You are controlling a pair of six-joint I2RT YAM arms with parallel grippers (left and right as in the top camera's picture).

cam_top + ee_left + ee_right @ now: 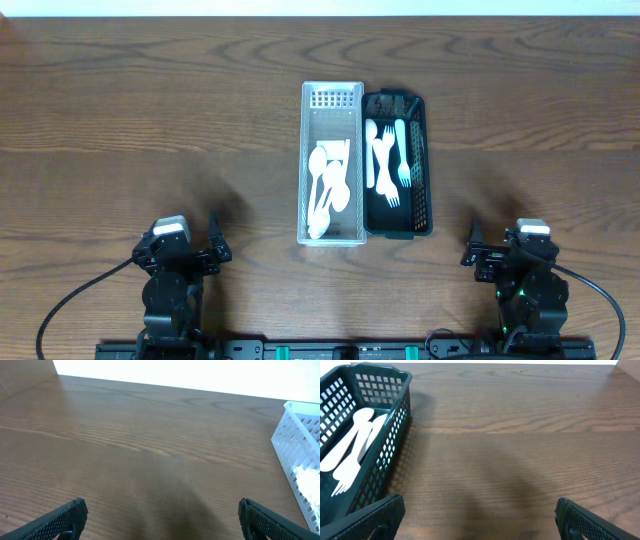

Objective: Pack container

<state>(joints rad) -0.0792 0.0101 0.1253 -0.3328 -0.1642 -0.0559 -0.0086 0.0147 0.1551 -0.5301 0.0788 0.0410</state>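
A white slotted basket stands at the table's middle and holds several white plastic spoons. A dark green basket touches its right side and holds white forks. My left gripper is open and empty at the near left, well apart from the baskets. My right gripper is open and empty at the near right. The left wrist view shows the white basket's corner at its right edge and my open fingers. The right wrist view shows the green basket with forks at its left and my open fingers.
The wooden table stretches wide on both sides of the baskets. Black cables run from each gripper's wrist toward the front edge.
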